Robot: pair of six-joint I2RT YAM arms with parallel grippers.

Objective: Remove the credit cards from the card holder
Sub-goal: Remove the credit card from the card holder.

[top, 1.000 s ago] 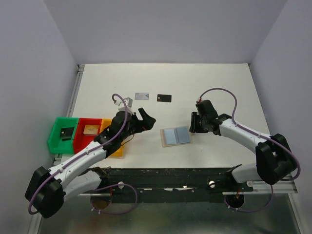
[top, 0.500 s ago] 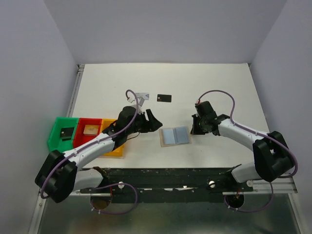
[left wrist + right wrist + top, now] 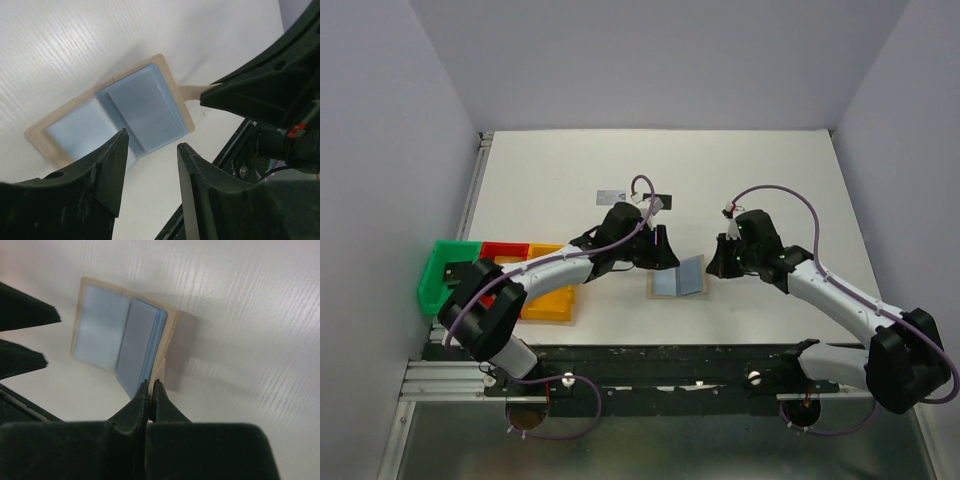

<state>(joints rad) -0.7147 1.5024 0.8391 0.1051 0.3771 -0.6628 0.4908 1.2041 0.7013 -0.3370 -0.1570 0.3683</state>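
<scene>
The card holder [image 3: 678,278] lies open near the table's front, tan outside with blue-grey inner panels [image 3: 135,107]. My right gripper [image 3: 150,383] is shut on its small tan tab [image 3: 192,92], and the right panel [image 3: 141,345] tilts up off the table. My left gripper [image 3: 152,141] hovers open over the holder's left panel with nothing between its fingers; from above its fingers overlap the back of that panel. A silver-grey credit card [image 3: 610,195] lies farther back on the table. A black one [image 3: 665,198] beside it is partly hidden by the left arm's cable.
Green [image 3: 442,275], red [image 3: 500,250] and yellow [image 3: 548,302] bins stand in a row at the left front, partly covered by the left arm. The metal rail [image 3: 670,360] runs along the near edge. The two grippers are close together over the holder.
The left arm swung right from the bins to the card holder, its jaws narrowing. The right gripper closed on the tab and tilted the right panel up.
</scene>
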